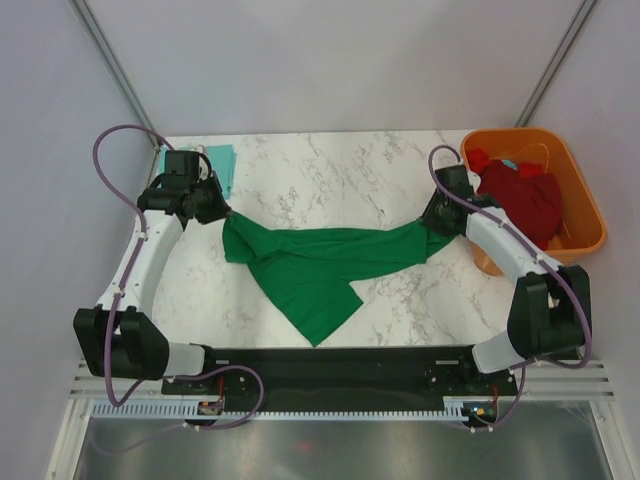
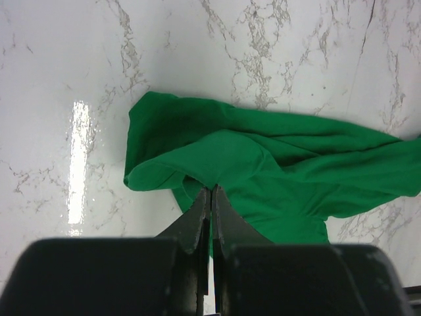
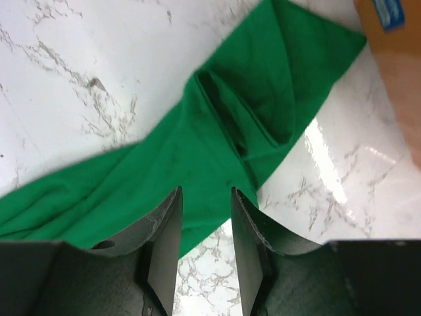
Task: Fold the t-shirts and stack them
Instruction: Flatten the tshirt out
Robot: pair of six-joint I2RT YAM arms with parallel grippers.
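Table [image 1: 330,170], white marble top, both arms reaching in from the near edge. Dark green t-shirt [image 1: 320,262] lies mid-table, stretched into a long crumpled band from left to right, with a loose flap trailing toward the near edge. Orange tub [image 1: 585,215] sits at the far right corner of the table, and dark red t-shirts [image 1: 525,200] are heaped inside it. Pale teal t-shirt [image 1: 222,160] lies flat at the far left corner, partly hidden behind the left arm and apart from the green one.

Left gripper [image 2: 210,191] is at the green shirt's left end. Its fingers are pressed together with a fold of green cloth pinched between them, and the fabric bunches just beyond the tips.

Right gripper [image 3: 205,192] is at the shirt's right end, near the tub. Its jaws stand partly apart with a clear gap. Green cloth lies on the table under and beyond the tips, and nothing is pinched between them.
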